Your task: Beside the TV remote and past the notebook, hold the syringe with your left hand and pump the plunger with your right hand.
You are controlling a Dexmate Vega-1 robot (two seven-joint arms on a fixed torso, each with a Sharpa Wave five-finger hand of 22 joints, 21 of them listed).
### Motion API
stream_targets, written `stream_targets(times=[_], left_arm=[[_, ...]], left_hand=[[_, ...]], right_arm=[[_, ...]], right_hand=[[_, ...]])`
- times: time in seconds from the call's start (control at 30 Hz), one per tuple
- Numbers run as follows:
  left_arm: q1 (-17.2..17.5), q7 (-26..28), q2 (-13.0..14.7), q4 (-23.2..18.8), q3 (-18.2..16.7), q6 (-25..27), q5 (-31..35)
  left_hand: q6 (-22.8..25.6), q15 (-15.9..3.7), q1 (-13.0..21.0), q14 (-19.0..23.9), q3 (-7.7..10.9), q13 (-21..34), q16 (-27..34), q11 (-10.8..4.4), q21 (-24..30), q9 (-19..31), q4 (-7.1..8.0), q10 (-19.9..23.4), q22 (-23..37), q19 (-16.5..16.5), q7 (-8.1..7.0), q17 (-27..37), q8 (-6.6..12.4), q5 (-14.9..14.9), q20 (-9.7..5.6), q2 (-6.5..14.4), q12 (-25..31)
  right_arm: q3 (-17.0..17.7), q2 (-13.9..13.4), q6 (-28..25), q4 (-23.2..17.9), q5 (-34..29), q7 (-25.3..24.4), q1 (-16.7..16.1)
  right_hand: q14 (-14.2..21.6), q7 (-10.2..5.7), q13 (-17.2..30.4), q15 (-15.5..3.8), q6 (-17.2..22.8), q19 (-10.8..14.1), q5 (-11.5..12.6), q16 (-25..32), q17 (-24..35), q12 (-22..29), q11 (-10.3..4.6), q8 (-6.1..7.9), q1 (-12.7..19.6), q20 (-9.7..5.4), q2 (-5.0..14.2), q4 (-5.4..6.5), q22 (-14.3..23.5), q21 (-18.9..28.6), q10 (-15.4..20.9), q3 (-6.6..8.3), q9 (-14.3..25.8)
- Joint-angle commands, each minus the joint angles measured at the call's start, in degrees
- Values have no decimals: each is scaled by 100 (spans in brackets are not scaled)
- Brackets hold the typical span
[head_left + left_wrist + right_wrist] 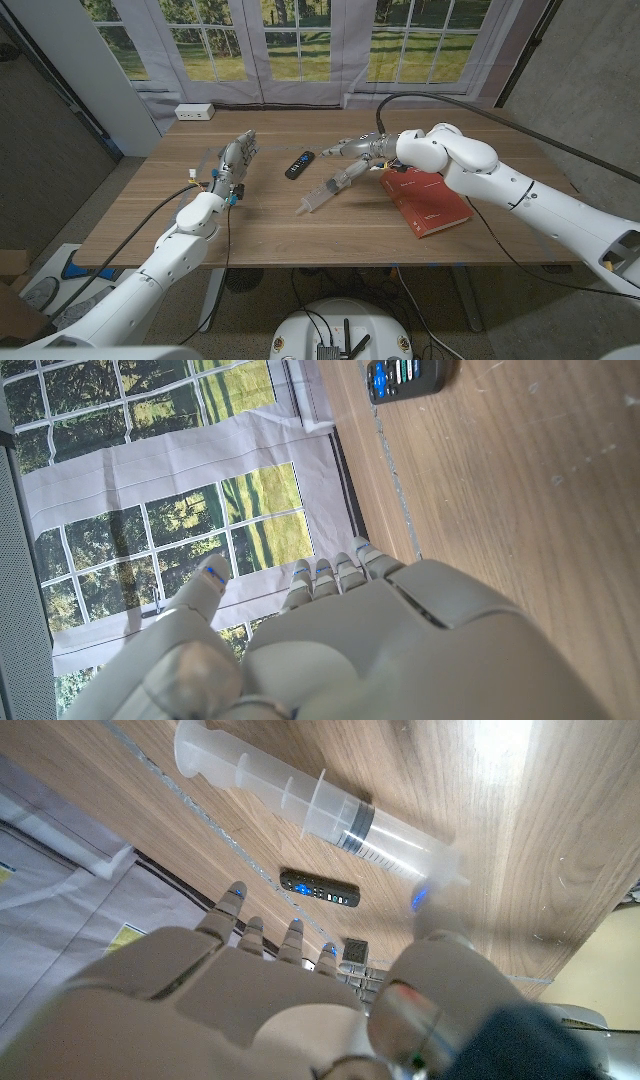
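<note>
Red notebook (428, 201) in head view — wrist views miss it.

One syringe (331, 187), one TV remote (299, 164), one notebook (427, 200), one power strip (195, 112).

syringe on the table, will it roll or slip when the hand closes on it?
The syringe lies flat on bare wood, so its round barrel may roll, though the flange should limit that. Its clear plastic looks smooth, probably slippery, and light. The plunger is drawn out and may slide.

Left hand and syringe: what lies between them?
In the head view, the TV remote lies between the left hand and the syringe; otherwise bare tabletop.
</note>
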Motion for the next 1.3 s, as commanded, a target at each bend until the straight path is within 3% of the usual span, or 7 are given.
stream_targets(times=[0.03,0.77,1.3], left_arm=[[6,-17,1,4,9,20,-25],[8,-64,-16,17,47,49,-61],[58,-41,-48,-13,68,35,-70]], left_hand=[[57,21,78,5,21,24,28,-10,37,30,-15,5,29,4,11,17,12,12,-83,378,-19],[66,20,74,8,17,25,21,-9,45,31,-4,15,30,15,13,18,9,13,-86,387,-24],[81,21,73,18,19,25,21,-18,48,32,10,19,30,21,5,20,10,16,-87,399,-28]], right_arm=[[-129,159,270,109,-568,221,83],[-439,594,635,629,-912,532,326],[-635,834,890,971,-992,582,589]], right_hand=[[25,-19,28,-10,-15,36,61,70,10,36,-34,66,116,-16,-1,1,9,39,26,43,21],[67,-19,38,-14,-15,49,56,106,7,69,-67,98,343,-40,-25,-3,8,41,82,119,29],[205,-13,49,-111,203,121,31,176,2,174,-129,207,648,-109,-57,-1,6,59,385,214,40]])
